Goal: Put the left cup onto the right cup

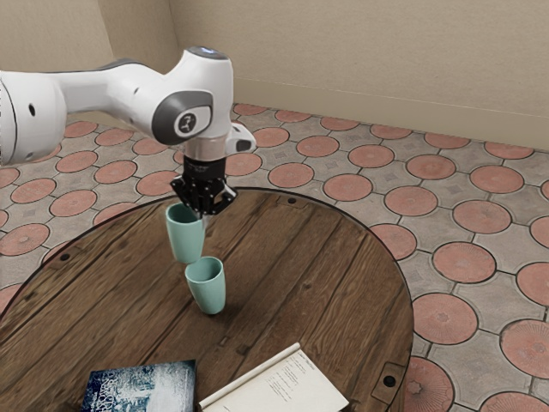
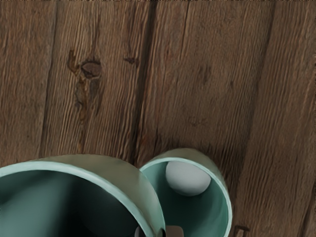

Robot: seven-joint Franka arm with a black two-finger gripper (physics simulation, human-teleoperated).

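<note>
Transport is the step in hand: the gripper (image 1: 204, 209) pinches the rim of the lifted teal cup (image 1: 184, 233), which hangs just above the wooden table (image 1: 326, 275), close beside the standing teal cup (image 1: 207, 286). Next, I judge, the lifted teal cup must shift over the standing teal cup's mouth, stay upright, then descend.

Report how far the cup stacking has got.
Done: the gripper grips the left cup by its rim, apparently raised off the wooden table. In hand: it hangs beside the right cup, which is empty. Left: centre over that cup, lower, release.
</note>
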